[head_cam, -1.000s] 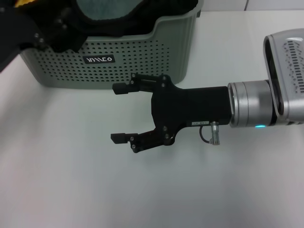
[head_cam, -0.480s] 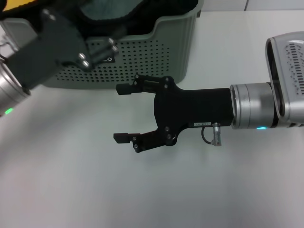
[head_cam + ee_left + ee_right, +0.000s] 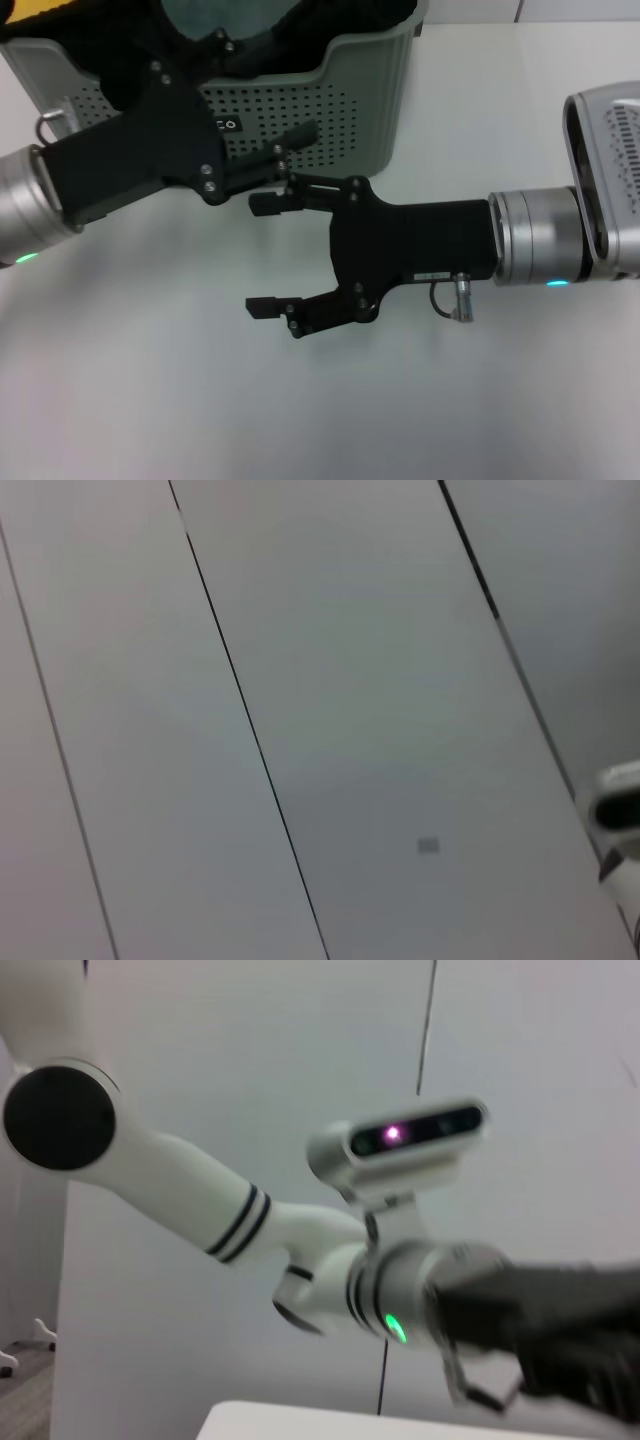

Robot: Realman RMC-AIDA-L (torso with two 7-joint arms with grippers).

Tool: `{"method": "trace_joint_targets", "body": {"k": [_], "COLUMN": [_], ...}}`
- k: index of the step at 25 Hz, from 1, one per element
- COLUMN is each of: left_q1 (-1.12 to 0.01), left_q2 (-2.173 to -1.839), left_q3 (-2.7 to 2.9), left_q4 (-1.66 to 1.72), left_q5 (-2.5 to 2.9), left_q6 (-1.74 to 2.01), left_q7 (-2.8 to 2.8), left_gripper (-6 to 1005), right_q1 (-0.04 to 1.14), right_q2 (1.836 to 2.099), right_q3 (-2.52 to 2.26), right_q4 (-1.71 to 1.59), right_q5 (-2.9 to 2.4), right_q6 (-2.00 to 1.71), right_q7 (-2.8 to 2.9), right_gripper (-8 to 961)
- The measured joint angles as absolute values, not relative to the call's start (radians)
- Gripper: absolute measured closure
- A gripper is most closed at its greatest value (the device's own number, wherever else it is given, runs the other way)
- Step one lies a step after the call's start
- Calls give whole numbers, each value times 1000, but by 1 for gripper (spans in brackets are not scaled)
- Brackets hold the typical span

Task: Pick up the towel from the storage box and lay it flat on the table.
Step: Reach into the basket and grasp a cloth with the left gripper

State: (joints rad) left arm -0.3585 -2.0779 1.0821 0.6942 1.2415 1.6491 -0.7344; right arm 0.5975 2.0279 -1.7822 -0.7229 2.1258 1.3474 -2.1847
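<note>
Towel (image 3: pixel 28 6): just a yellow sliver at the far-left corner of the head view, up at the box's back edge, mostly out of shot.
Storage box (image 3: pixel 365 100): sage-green, perforated, sits at the far side of the surface; dipped front rim faces the robot, dark label partly hidden by the left arm.
In the box: black cloth (image 3: pixel 375 15) heaped along the rim, teal-grey cloth (image 3: pixel 225 12) in the middle.
Left gripper (image 3: pixel 262 100): over the box's front wall, arm coming in from the left; one finger (image 3: pixel 290 140) lies across the perforations, other up near the rim by the black cloth. Fingers apart, nothing held.
Right gripper (image 3: pixel 265 255): well above the surface (image 3: pixel 150 400), just in front of the box, pointing left; fingers spread wide, empty.
Gap betw. grippers: close, left finger's tip just beside the right gripper's upper finger.
Right wrist view: left arm w/ green light; no towel.
Left wrist view: grey panels w/ dark seams, part of the right arm at the right edge.
</note>
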Motion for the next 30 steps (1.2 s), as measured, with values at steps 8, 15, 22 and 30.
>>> {"method": "trace_joint_targets", "body": {"k": [8, 15, 22, 30], "left_q1": [-358, -366, -356, -362], "left_q2": [-2047, -2006, -1945, -1903], "left_q3": [1046, 1045, 1045, 1037], "left_q4": [692, 704, 704, 706], "left_q5": [1243, 1266, 1350, 1496], "left_q6": [1710, 1708, 1710, 1775], "left_q7": [-800, -913, -1073, -1211], "left_gripper": [249, 253, 257, 261], "right_q1": [582, 561, 545, 544], "right_q2": [2028, 2024, 2013, 1959], "right_q3": [-1773, -1773, -1741, -1691], "right_q4": [-674, -676, -675, -682], "right_q5": [2132, 2128, 2120, 2094], "right_q6": [1344, 1349, 1365, 1516], "right_q7": [-2188, -2186, -2176, -2130], "right_gripper": [74, 75, 75, 75]}}
